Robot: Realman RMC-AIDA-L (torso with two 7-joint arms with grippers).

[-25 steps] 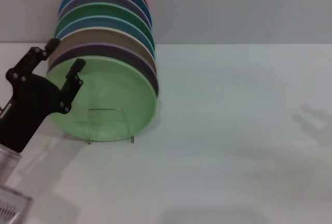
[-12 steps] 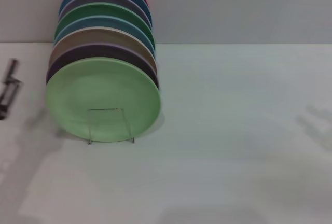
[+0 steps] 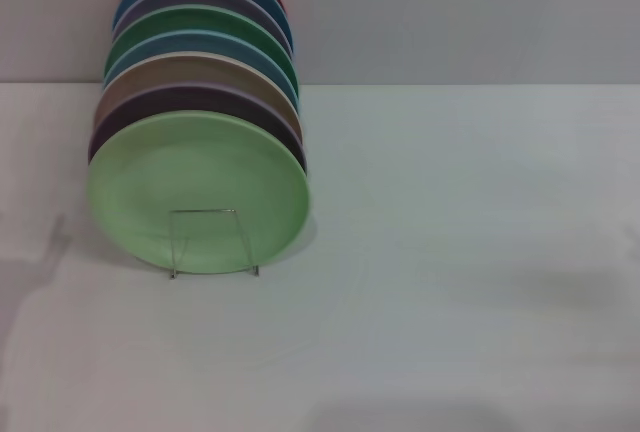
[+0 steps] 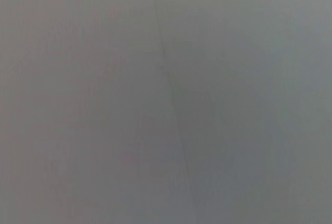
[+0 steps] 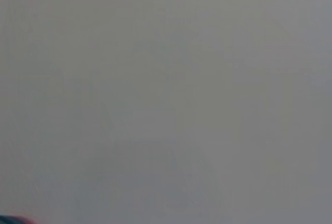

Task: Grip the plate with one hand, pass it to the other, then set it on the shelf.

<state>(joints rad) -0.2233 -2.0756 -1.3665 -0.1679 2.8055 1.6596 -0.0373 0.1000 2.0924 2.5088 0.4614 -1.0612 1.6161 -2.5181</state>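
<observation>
1. The head view shows a pale table (image 3: 460, 282) against a plain wall, with a row of upright plates on the robot's left side.
2. The light green plate (image 3: 197, 190) stands on edge at the front of that row, facing the camera.
3. It rests in the clear plate rack (image 3: 212, 243), whose thin front loop crosses the plate's lower face.
4. Behind it, close together, stand a dark purple plate (image 3: 200, 102), then tan, blue, darker green, lilac, blue and red ones.
5. The left gripper has its fingers apart; the right gripper does not appear in any view, so I cannot tell whether its fingers are apart or together.
6. Both wrist views show only a blank grey surface, with a sliver of red and blue in one corner of the right wrist view.
7. Judged from this, the task looks finished: plate racked, nothing held, nothing evidently left to do.
</observation>
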